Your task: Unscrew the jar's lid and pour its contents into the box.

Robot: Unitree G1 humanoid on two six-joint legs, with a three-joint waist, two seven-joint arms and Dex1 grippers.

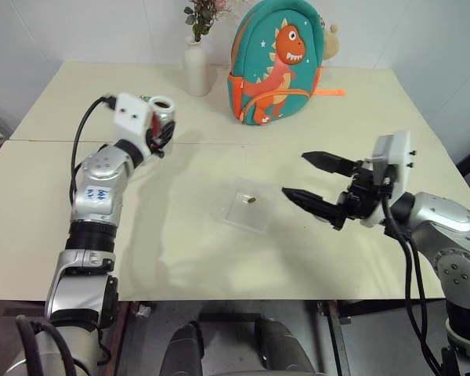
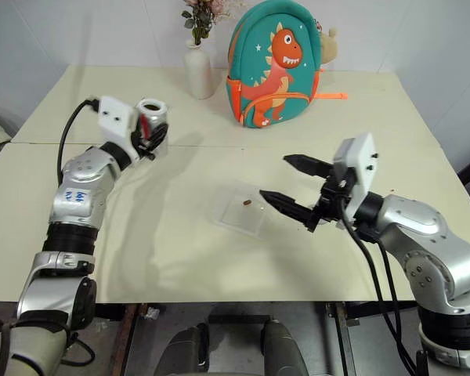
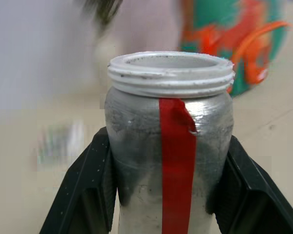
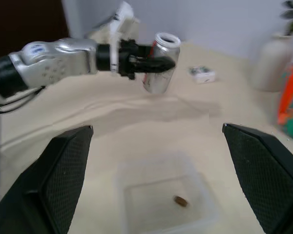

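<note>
My left gripper [image 1: 161,135] is shut on the jar [image 1: 163,110], holding it roughly upright above the table's left rear. The jar [image 3: 168,141] is a silver cylinder with a red streak; its threaded mouth is uncovered. The lid is out of view. The box [image 1: 227,211], a shallow clear tray, lies at the table's middle with the contents [image 1: 251,199], one tiny brown bit, inside it. My right gripper [image 1: 295,174] hovers just right of the box, level and pointing left, open and holding nothing. Its wrist view looks between the fingers [image 4: 68,165] at the box [image 4: 136,214].
A white vase [image 1: 196,69] with flowers and a teal dinosaur backpack [image 1: 278,63] stand at the back of the table. A small white-and-green packet [image 4: 202,74] lies on the table beyond the jar. The table's front edge [image 1: 243,299] runs well below the box.
</note>
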